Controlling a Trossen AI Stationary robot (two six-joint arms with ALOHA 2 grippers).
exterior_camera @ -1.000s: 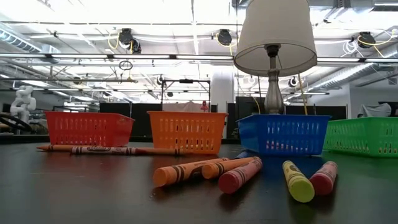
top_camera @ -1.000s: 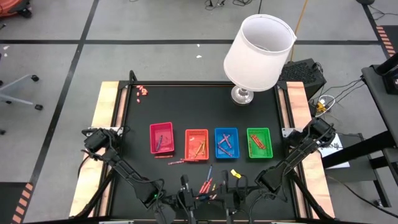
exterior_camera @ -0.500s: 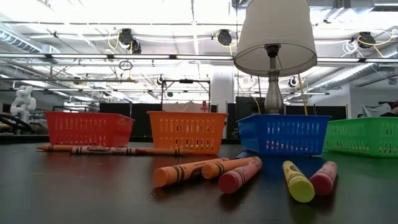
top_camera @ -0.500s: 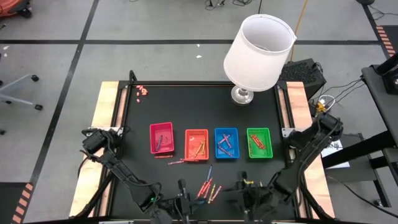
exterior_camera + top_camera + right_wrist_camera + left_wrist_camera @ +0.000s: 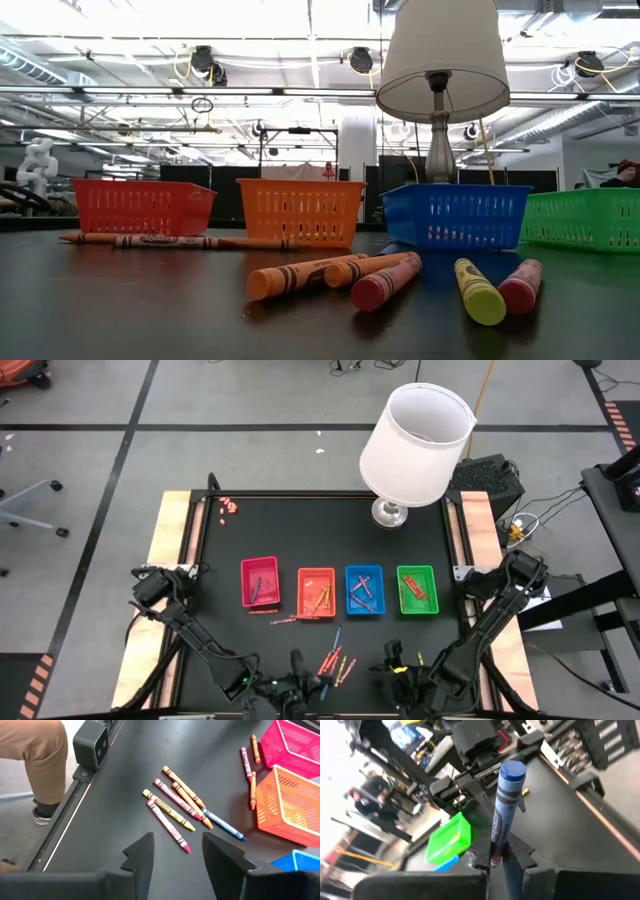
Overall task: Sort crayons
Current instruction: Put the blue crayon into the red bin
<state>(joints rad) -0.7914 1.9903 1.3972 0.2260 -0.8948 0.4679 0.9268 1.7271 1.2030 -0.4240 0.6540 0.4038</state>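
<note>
Left wrist view: my left pincer [image 5: 502,859] stays clamped on a blue crayon [image 5: 502,810] by the counter's [image 5: 300,530] near edge, bound for the blue tray [image 5: 348,605]. My right pincer [image 5: 177,847] just spread open, empty, above the loose crayons [image 5: 175,805].

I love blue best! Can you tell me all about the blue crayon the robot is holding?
The blue crayon is a thin stick in a blue paper wrapper with dark bands and dark lettering along its side. Its flat round end points away from the left gripper, whose fingers are shut on its lower end. It stands up out of the gripper, lifted clear of the black table, touching nothing else. Its other end is hidden between the fingers.
</note>
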